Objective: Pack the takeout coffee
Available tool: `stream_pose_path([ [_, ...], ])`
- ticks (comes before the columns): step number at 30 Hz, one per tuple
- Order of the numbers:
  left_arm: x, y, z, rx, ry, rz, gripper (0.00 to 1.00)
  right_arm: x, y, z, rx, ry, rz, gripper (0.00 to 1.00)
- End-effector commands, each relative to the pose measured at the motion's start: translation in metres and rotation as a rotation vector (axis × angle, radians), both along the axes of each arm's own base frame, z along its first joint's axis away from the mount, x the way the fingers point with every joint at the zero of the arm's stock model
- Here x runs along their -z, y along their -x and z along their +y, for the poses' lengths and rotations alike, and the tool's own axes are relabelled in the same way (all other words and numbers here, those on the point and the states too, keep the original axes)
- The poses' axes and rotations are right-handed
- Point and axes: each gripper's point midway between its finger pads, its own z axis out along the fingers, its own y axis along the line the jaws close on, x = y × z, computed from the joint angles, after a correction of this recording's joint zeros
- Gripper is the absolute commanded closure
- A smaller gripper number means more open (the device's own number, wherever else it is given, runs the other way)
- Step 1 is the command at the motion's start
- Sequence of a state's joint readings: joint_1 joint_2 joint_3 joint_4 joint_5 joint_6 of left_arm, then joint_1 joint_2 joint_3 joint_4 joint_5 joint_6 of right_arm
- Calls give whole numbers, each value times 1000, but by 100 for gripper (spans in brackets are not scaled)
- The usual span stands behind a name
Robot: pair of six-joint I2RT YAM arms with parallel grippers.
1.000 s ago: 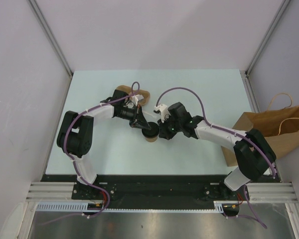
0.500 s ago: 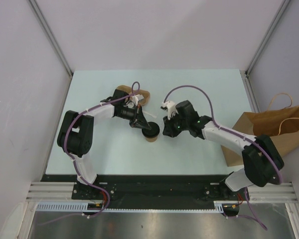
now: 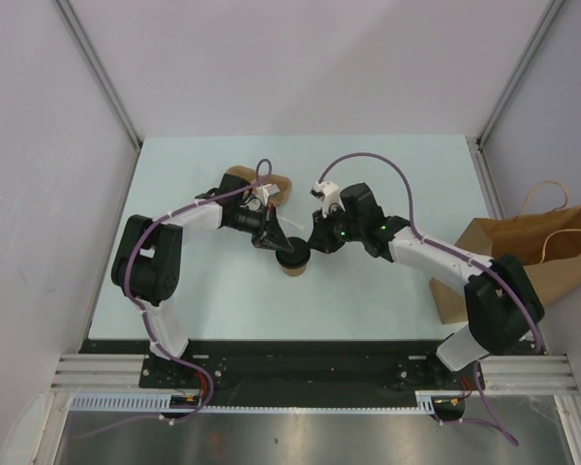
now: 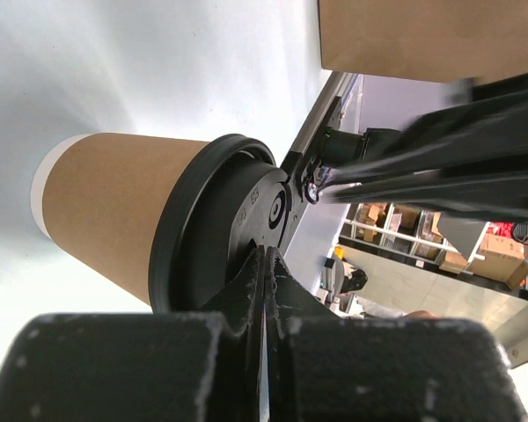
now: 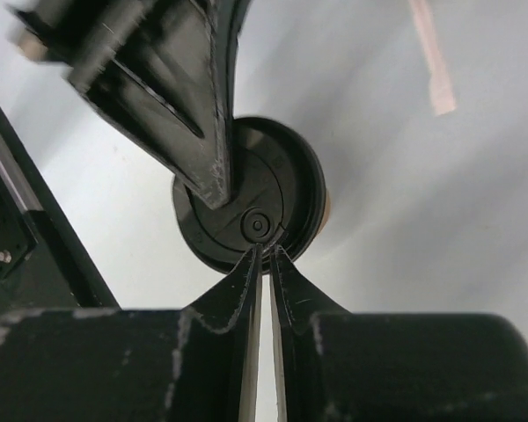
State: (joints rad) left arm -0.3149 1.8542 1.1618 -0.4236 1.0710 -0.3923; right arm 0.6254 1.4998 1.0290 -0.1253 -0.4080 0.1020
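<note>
Lowest in the top view, the two arm bases sit at the worktop's [image 3: 387,174] near edge, and both arms reach inward to the middle of the frame. There the takeout coffee [image 3: 292,263] stands upright on the pale worktop with its black lid [image 3: 291,256] on.

The left claw [image 3: 279,244] comes in from the upper left. In the left wrist view its fingers [image 4: 246,290] are pressed together with nothing between them, and the tip rests on the lid's flat top.

The right claw [image 3: 308,250] comes in from the right. In the right wrist view its fingers [image 5: 238,281] stand a sliver apart, pinching nothing. Their tips are at the lid's near rim, though I cannot tell whether they touch it.

At the right edge of the top view, on the worktop's side and reaching past its edge, a large brown paper bag [image 3: 552,254] with handles lies well apart from the cup. Farther back, just behind the left arm's wrist, a brown object [image 3: 276,181] shows partly. It may be a pulp cup carrier, but the arm hides most of it.
</note>
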Motion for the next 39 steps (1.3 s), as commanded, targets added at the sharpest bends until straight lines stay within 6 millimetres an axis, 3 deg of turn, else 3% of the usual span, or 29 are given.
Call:
stream_pose_path([
  [1, 63, -3, 9, -17, -210, -43, 100, 49, 11, 10, -23, 75, 71, 89],
  [2, 62, -3, 10, -16, -211, -46, 100, 75, 15, 3, -10, 125, 110, 90],
  [5, 62, -3, 10, -13, -213, -46, 100, 104, 13, -10, 28, 178, 163, 90],
  [12, 64, -4, 10, -10, -214, -42, 100, 91, 9, -13, 35, 150, 152, 89],
  [24, 69, -5, 10, -14, -233, -40, 100, 132, 16, -17, 93, 237, 253, 86],
  [32, 72, -4, 11, -14, -248, -36, 100, 181, 23, -36, 131, 362, 336, 93],
  [39, 74, -3, 13, -11, -256, -34, 100, 190, 26, -33, 114, 367, 351, 95],
])
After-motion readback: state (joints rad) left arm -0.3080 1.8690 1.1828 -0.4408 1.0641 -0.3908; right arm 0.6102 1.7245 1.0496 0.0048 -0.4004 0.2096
